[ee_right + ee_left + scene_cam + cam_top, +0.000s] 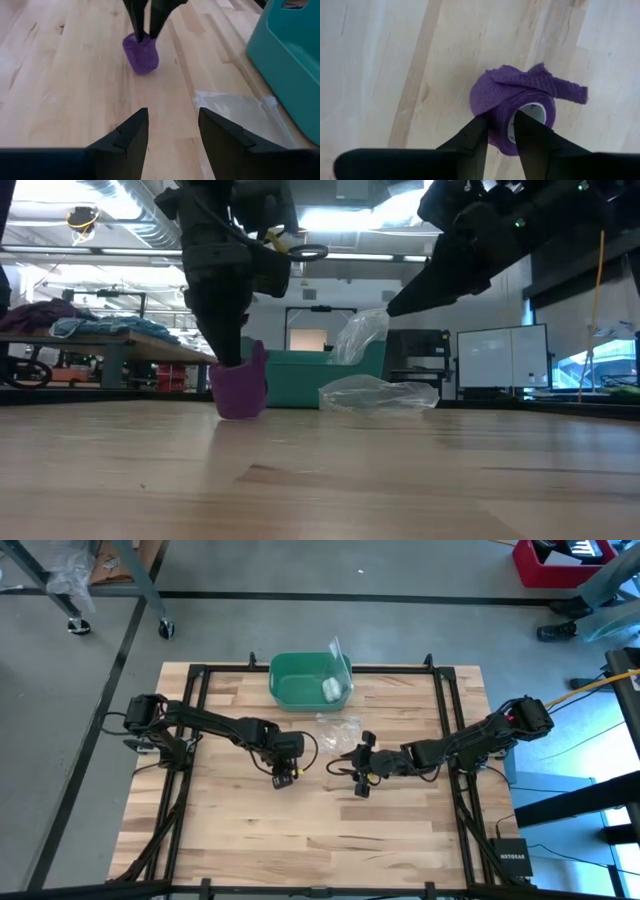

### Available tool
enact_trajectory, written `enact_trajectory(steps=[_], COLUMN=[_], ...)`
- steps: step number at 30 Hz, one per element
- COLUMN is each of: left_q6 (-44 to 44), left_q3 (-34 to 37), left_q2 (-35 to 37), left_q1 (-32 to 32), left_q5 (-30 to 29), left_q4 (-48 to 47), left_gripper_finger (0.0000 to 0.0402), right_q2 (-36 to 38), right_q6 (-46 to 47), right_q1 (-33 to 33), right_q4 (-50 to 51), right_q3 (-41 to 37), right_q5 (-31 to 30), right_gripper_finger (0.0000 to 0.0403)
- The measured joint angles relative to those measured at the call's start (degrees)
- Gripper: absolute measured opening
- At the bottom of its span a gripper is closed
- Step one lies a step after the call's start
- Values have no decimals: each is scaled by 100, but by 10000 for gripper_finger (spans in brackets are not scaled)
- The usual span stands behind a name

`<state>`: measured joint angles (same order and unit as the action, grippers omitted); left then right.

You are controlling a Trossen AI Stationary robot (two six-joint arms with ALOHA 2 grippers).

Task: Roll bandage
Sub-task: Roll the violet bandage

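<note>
- High view: both dark arms meet mid-table on pale wood planks; the left gripper points down, the right gripper sits just beside it, and a green bin lies beyond.
- Low view: the bandage, a stubby purple roll, stands on the tabletop; crinkled clear plastic lies near.
- Left wrist view: soft woven purple, white core, loose tail; fingers pinch the roll's wall.
- Right wrist view: jaws spread, empty, well apart from the roll.
</note>
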<state>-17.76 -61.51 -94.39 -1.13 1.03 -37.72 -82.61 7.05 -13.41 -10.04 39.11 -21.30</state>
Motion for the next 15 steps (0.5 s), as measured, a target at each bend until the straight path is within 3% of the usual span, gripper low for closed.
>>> enact_trajectory(steps=[5, 10, 15], left_q6=[24, 187, 467], left_q3=[-196, -444, -482], left_q2=[0, 69, 197], left_q1=[80, 122, 70], left_q5=[9, -58, -164], left_q4=[-522, -952, -807], left_gripper_finger=[94, 112, 113], right_q2=[0, 0, -201], right_q6=[-20, -198, -322], right_q1=[4, 98, 521], right_q4=[120, 432, 366], right_q3=[0, -4, -4], right_q5=[30, -316, -12], right_gripper_finger=[177, 177, 177])
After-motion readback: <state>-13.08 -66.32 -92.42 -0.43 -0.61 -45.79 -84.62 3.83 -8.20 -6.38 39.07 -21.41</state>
